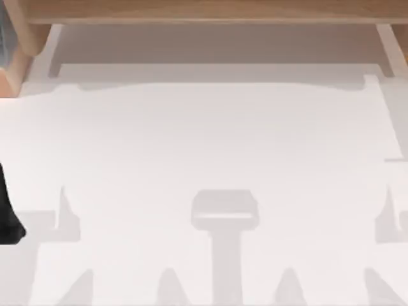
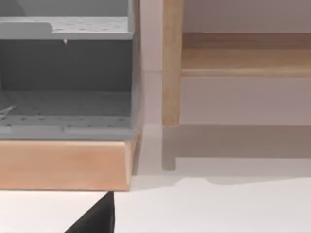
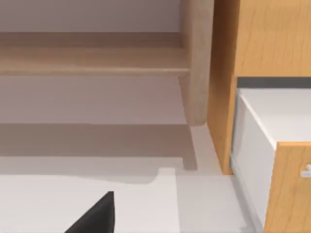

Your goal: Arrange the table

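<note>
Overhead, white table [image 1: 210, 134] bare to wooden framing [image 1: 210, 9]; gripper states unreadable.

A light wooden rail [image 1: 210, 9] is seen along the upper edge of the top view, with a wooden block [image 1: 14, 67] at the upper left. In the left wrist view, a grey perforated shelf unit [image 2: 65, 77] is set on a wooden base [image 2: 65, 165], beside 1 wooden post [image 2: 171, 63]. In the right wrist view, a wooden cabinet [image 3: 272, 43] with a white drawer [image 3: 279, 116] is shown.
</note>
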You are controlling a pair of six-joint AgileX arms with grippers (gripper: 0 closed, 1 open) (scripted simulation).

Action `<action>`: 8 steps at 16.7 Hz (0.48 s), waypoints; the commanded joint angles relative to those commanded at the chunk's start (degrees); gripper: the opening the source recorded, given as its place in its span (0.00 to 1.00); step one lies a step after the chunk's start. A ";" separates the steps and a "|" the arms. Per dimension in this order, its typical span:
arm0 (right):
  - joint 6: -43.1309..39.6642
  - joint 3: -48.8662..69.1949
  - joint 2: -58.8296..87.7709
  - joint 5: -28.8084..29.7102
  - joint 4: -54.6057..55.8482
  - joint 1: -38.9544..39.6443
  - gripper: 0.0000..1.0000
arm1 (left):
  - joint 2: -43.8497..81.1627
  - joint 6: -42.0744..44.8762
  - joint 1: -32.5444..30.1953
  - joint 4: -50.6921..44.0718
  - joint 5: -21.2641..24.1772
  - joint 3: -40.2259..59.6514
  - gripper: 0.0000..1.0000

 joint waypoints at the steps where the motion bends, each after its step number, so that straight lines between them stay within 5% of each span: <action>1: 0.00 0.00 0.00 0.00 0.00 0.00 1.00 | 0.00 0.00 0.00 0.00 0.00 0.00 1.00; 8: 1.08 12.08 11.19 0.78 -11.01 -3.71 1.00 | 0.00 0.00 0.00 0.00 0.00 0.00 1.00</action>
